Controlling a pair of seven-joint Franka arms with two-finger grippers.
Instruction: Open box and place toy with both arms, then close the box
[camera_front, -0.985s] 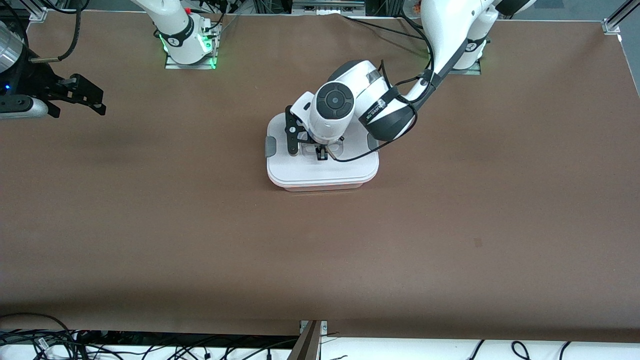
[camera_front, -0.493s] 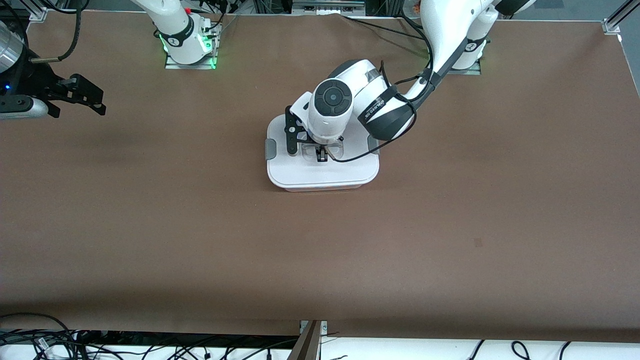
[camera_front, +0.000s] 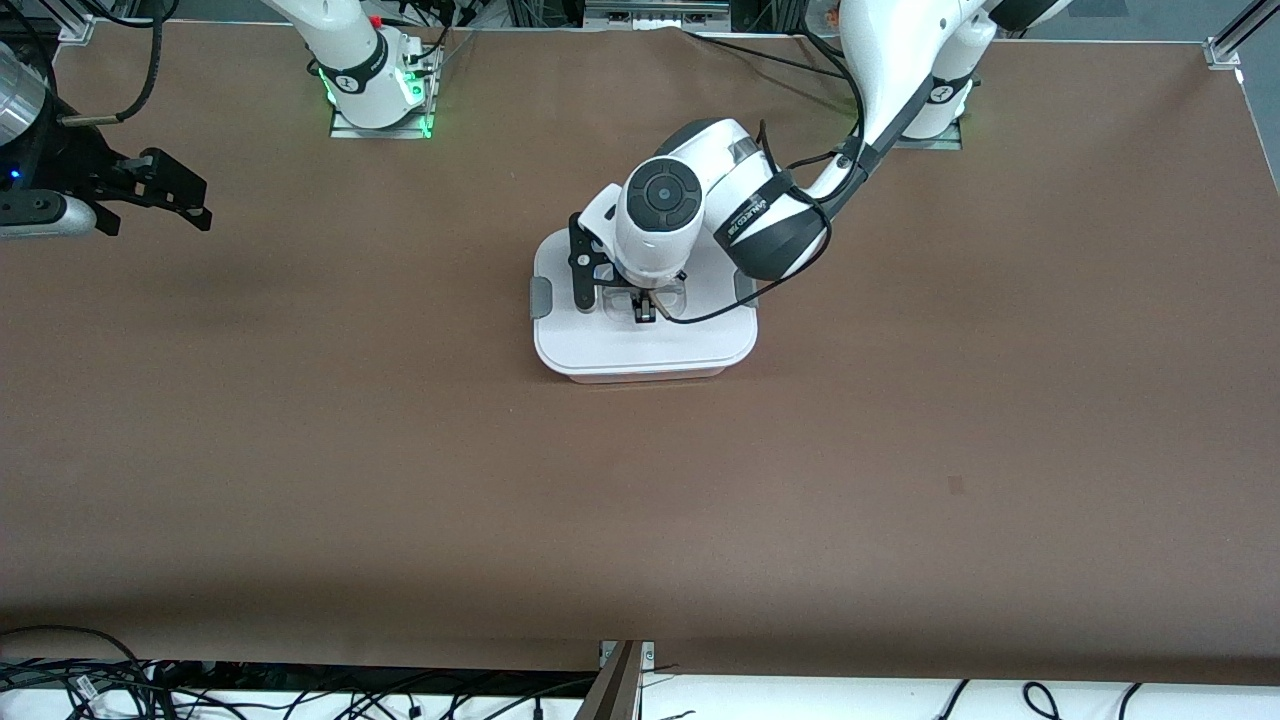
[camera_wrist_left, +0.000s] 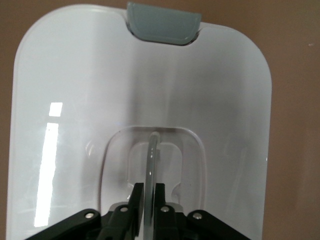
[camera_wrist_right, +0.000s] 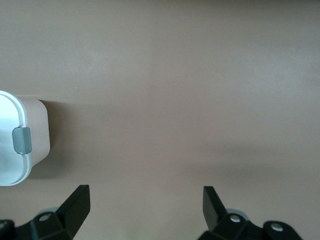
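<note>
The box stands mid-table with its white lid flat on it and grey clips at both ends. My left gripper reaches down onto the lid's middle, its two fingers shut on the clear upright handle in the recess. My right gripper waits, open and holding nothing, over bare table at the right arm's end; its wrist view catches one end of the box with a clip. The toy is out of view.
Brown table surface spreads all around the box. The arm bases stand along the edge farthest from the front camera. Loose cables and a metal bracket lie past the nearest edge.
The lid, flush on the box a second ago, still sits flush on it. The left wrist has barely moved. The right arm has not moved.
</note>
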